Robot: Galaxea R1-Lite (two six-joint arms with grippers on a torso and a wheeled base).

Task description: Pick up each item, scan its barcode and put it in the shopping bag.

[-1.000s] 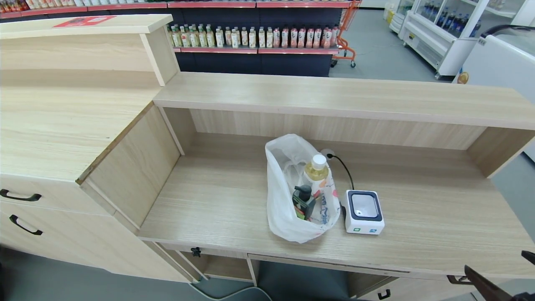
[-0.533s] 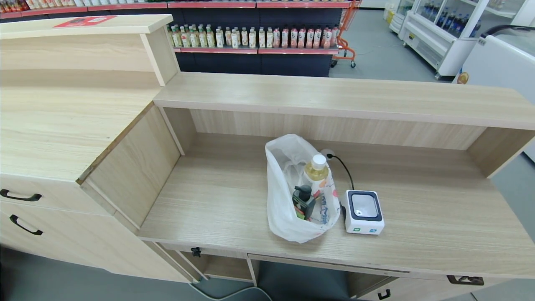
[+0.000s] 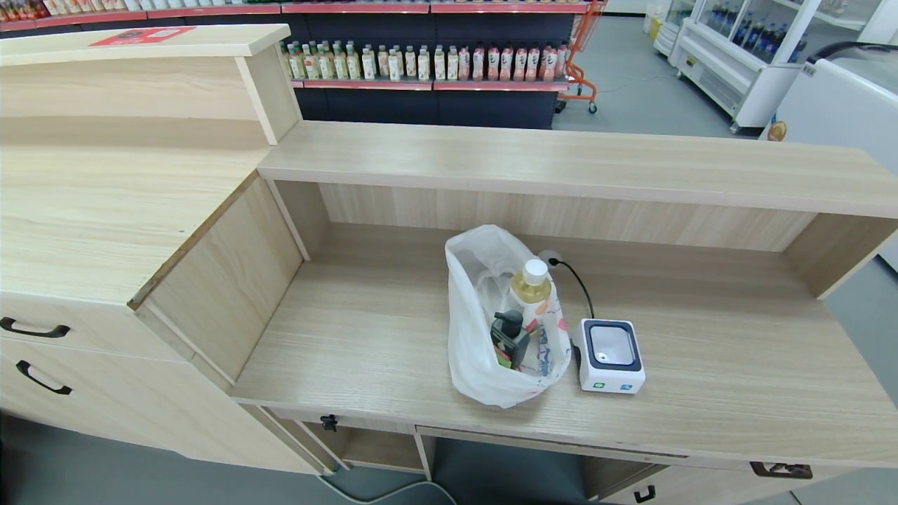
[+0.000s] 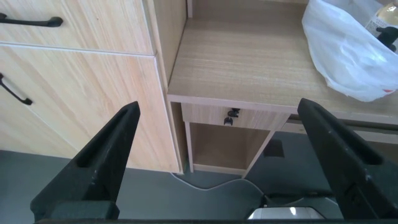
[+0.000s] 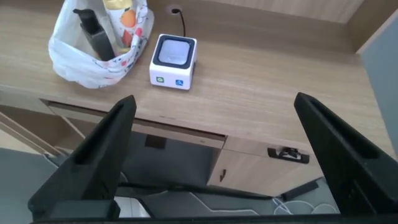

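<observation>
One white plastic shopping bag [image 3: 477, 358] stands open on the wooden counter [image 3: 736, 365], roughly at the middle of the lower surface. Two items stand upright inside it: one bottle [image 3: 531, 289] of yellow drink with a white cap at the back, and one dark pump bottle [image 3: 508, 338] in front of it, both leaning lightly against the bag's wall. Just beside the bag, on the robot's right, sits one small white scanner [image 3: 610, 355] with a dark-framed window facing up; it looks close enough to touch the bag, though contact cannot be told. One black cable [image 3: 577, 282] runs from behind the scanner to the back of the counter. The left gripper [image 4: 217, 165] hangs above the counter's level, in front of its left front corner and near the cabinet with two black drawer handles [image 3: 34, 328]; its two fingers [image 4: 99, 168] are spread wide apart and hold nothing. The right gripper [image 5: 214, 155] hangs off the front of the counter on the scanner's side, above the counter's level, and its two fingers [image 5: 93, 162] are likewise spread wide apart with nothing between them.
</observation>
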